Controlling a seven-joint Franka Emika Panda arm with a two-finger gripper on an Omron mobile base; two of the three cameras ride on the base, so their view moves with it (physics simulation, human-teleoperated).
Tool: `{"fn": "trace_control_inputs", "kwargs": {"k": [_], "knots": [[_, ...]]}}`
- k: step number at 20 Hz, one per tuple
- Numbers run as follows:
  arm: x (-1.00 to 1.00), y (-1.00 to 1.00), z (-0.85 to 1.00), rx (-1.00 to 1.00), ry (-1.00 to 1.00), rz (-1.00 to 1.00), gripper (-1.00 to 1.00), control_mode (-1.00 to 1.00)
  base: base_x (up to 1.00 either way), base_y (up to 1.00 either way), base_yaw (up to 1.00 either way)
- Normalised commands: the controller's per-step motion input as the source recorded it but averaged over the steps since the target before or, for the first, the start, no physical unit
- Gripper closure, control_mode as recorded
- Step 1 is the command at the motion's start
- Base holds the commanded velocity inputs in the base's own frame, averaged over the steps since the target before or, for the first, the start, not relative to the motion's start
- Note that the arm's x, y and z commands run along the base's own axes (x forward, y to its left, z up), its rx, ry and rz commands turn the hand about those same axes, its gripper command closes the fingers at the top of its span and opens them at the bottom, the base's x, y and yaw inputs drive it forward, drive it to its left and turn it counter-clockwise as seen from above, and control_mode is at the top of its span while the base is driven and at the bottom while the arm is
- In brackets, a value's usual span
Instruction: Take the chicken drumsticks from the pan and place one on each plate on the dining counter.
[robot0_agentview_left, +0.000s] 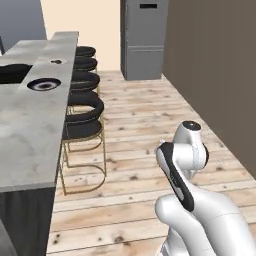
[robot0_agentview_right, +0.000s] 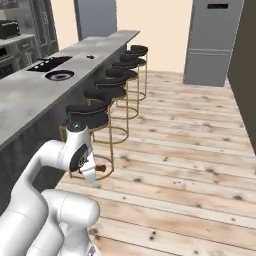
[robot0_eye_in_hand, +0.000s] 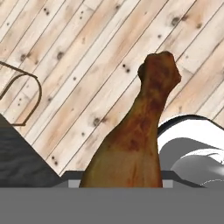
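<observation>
My left base camera sits behind my arm (robot0_agentview_left: 200, 210), facing forward along the dining counter (robot0_agentview_left: 30, 125) on the left. My right base camera looks from the other side, sharing that counter (robot0_agentview_right: 45, 90), the stools (robot0_agentview_right: 107, 92) and plank floor (robot0_agentview_right: 190, 150). My hand camera points close down at the floor (robot0_eye_in_hand: 65, 65).

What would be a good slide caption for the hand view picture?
A browned chicken drumstick gripped in the robot's claw, carried above a pale wooden plank floor.

- The white arm (robot0_agentview_left: 186, 165) is folded low, elbow raised, wrist bent downward.
- The claw (robot0_agentview_right: 93, 172) points floorward, clamped on a drumstick (robot0_eye_in_hand: 131, 140).
</observation>
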Motion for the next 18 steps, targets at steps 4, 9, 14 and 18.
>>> {"fn": "trace_control_inputs", "kwargs": {"k": [4, 9, 14, 18], "knots": [[0.0, 0.0, 0.0, 0.0, 0.0, 0.0, 1.0, 1.0, 1.0, -0.54, 0.63], [0.0, 0.0, 0.0, 0.0, 0.0, 0.0, 1.0, 1.0, 0.87, -0.75, 0.6], [0.0, 0.0, 0.0, 0.0, 0.0, 0.0, 1.0, 1.0, 0.64, -0.85, 0.59], [0.0, 0.0, 0.0, 0.0, 0.0, 0.0, 1.0, 1.0, 0.46, -0.79, 0.55]]}}
